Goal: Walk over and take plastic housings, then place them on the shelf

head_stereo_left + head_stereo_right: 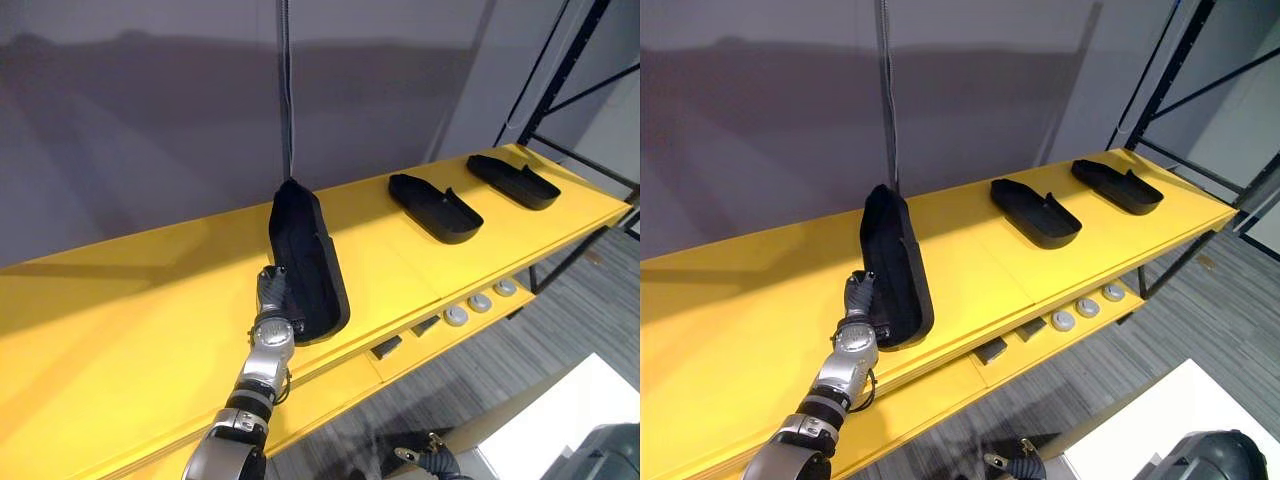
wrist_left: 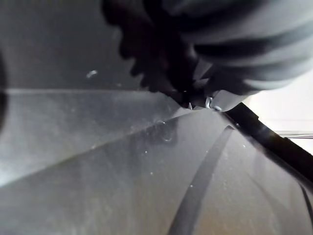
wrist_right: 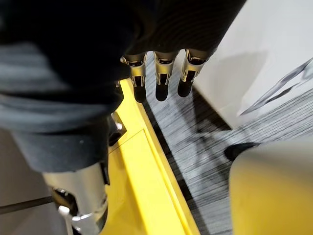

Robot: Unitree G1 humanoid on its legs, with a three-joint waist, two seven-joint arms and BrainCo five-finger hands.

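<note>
A long black plastic housing (image 1: pixel 305 255) stands tilted on its side on the yellow shelf top (image 1: pixel 120 320), its near end at the shelf's front edge. My left hand (image 1: pixel 272 290) is against that near end, reaching up from below. The left wrist view shows the housing's dark inner surface (image 2: pixel 122 171) from very close. Two more black housings (image 1: pixel 435 207) (image 1: pixel 513 180) lie flat, hollow side up, farther right on the same shelf. My right hand (image 3: pixel 164 78) hangs low with straight fingers over the grey carpet, beside the shelf's yellow edge (image 3: pixel 146 166), holding nothing.
A lower yellow ledge carries round silver parts (image 1: pixel 480 302) and small dark blocks (image 1: pixel 386 347). A grey wall runs behind the shelf. Black rack posts (image 1: pixel 560 70) rise at the right end. A white surface (image 1: pixel 590 400) sits low on the right.
</note>
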